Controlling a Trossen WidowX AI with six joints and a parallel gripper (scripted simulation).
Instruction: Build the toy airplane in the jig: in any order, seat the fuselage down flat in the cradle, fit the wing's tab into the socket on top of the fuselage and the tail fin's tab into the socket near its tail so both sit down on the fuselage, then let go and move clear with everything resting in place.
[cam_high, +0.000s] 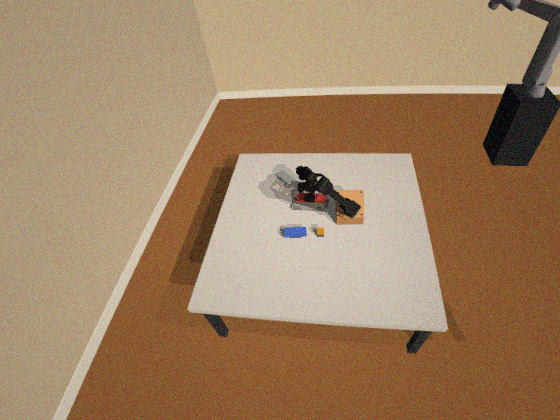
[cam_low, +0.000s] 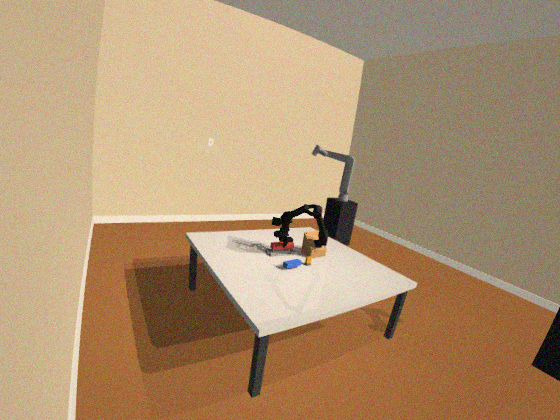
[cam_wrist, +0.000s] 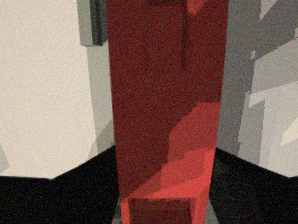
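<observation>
My gripper (cam_high: 310, 196) (cam_low: 285, 242) (cam_wrist: 160, 148) points down and is shut on the red fuselage (cam_high: 318, 198) (cam_low: 275, 246) (cam_wrist: 145, 90), one finger on each side. The fuselage is roughly level at the grey cradle (cam_high: 299, 206) (cam_wrist: 86, 25), just above it or in it; whether it touches cannot be told. An open socket shows on its top at the bottom of the wrist view. The blue wing (cam_high: 295, 232) (cam_low: 292, 264) lies on the table. The small orange tail fin (cam_high: 320, 231) (cam_low: 308, 260) stands beside one end of the wing.
The arm's base sits on an orange-brown block (cam_high: 357, 197) (cam_low: 310, 236) beside the cradle. The white table (cam_high: 320, 280) (cam_low: 310, 295) carries all of this. A grey arm on a black pedestal (cam_high: 517, 125) (cam_low: 341, 220) stands on the floor beyond the table.
</observation>
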